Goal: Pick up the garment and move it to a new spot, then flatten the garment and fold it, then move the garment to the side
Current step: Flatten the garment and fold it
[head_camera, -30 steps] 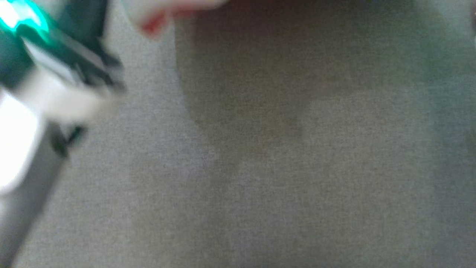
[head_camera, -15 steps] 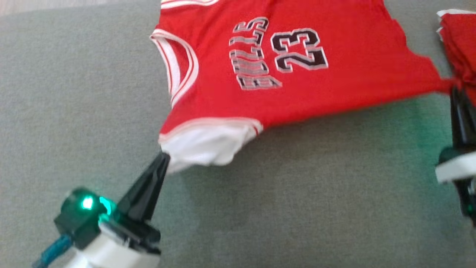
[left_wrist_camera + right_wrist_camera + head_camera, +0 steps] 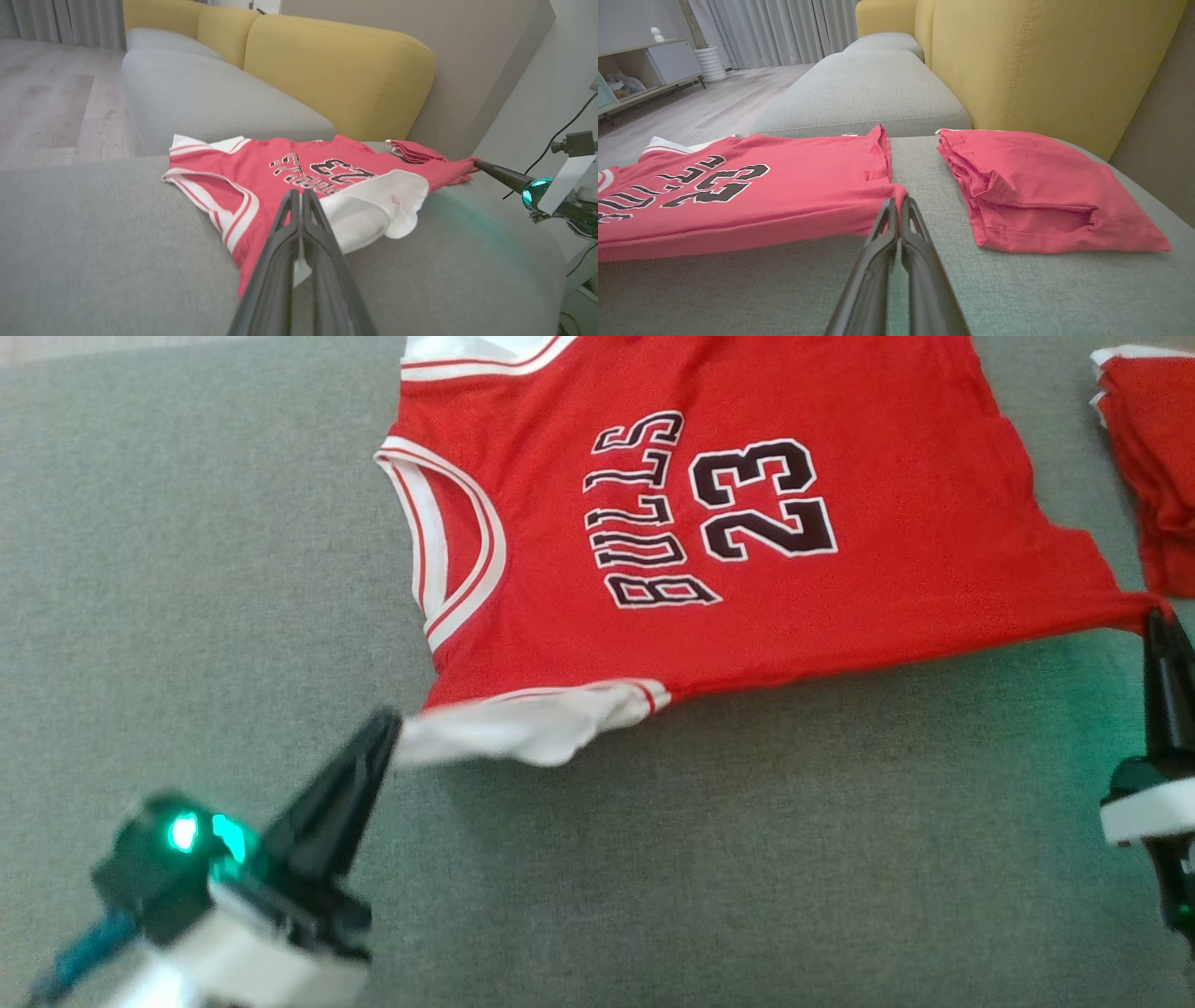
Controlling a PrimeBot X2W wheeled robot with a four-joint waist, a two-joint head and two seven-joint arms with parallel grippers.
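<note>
Since the grey sofa [image 3: 653, 896] with its yellow backrest [image 3: 336, 74] takes up most of the scene, the garment [image 3: 747, 607] reads clearly against it: a red jersey with dark lettering and the number 23, lying face up and spread out on the seat cushion, turned sideways to the robot. Its near edge is drawn into a line between the two arms and looks slightly lifted off the cushion there. Just beside it, on the robot's right and apart from it, sits a red piece [image 3: 1041, 191], loosely folded with uneven edges. The white sleeve [image 3: 523, 728] at the jersey's near left hangs bunched, and the left gripper [image 3: 385, 723] has its fingers pressed together on the end of it; in the left wrist view white cloth shows between them. The right gripper [image 3: 1158, 616] is likewise closed, pinching the red hem corner [image 3: 896, 191] at its fingertips. By its looks the jersey is light, thin and limp: it should drape and wrinkle readily, stretch a little under pull, and will not break. A narrow pinch could slip on such smooth knit, so the stitched hems, trimmed armholes and corners, where the cloth is doubled, seem the best places to hold.
</note>
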